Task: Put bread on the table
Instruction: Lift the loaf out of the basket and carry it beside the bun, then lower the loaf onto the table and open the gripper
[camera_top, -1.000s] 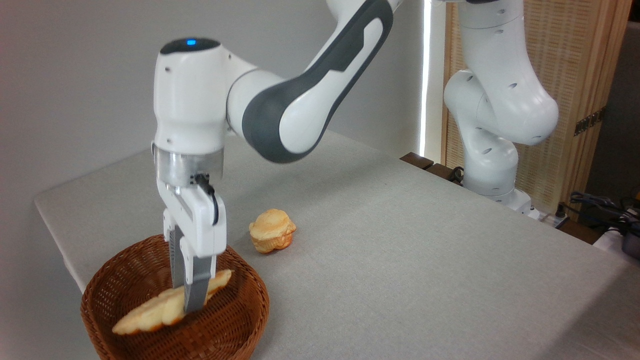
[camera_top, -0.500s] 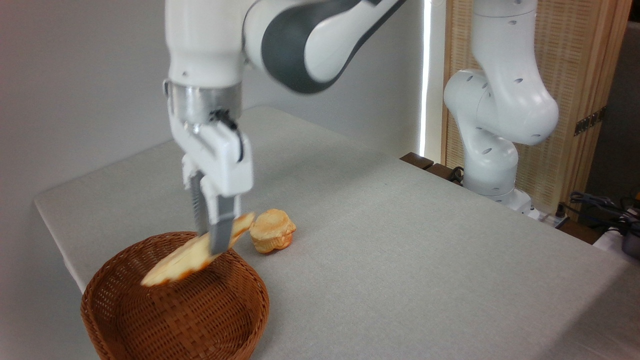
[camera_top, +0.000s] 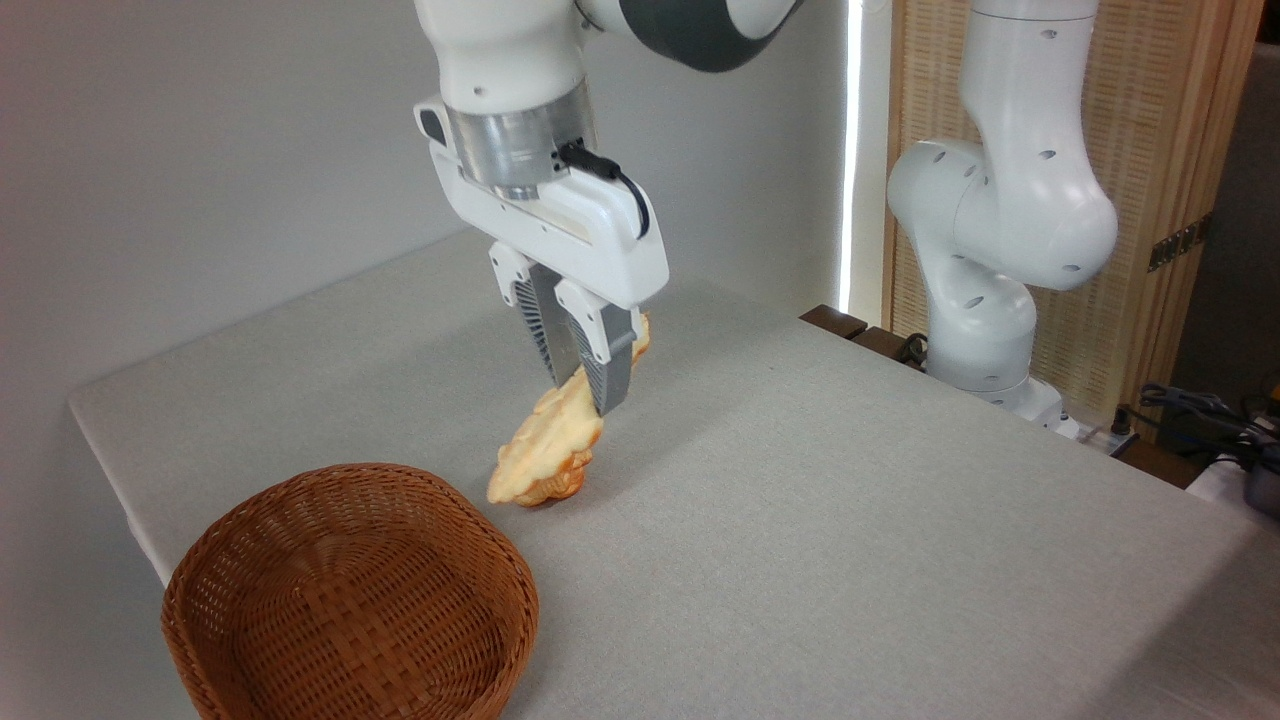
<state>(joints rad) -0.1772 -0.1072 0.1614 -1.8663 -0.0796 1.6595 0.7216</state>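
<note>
Brown round wicker basket (camera_top: 350, 590) sits at the counter's near left corner with nothing visible inside. Light grey woven-cloth counter (camera_top: 800, 520) shows wide bare surface to the right and front. White two-finger tool (camera_top: 585, 385) is clamped on the long, pale golden braided bread (camera_top: 550, 440), held tilted above the counter, well clear of the basket; its lower end overlaps a small golden bun (camera_top: 555, 487), contact uncertain.

White arm, dark grey joint, silver wrist ring, black cable (camera_top: 610, 175).
</note>
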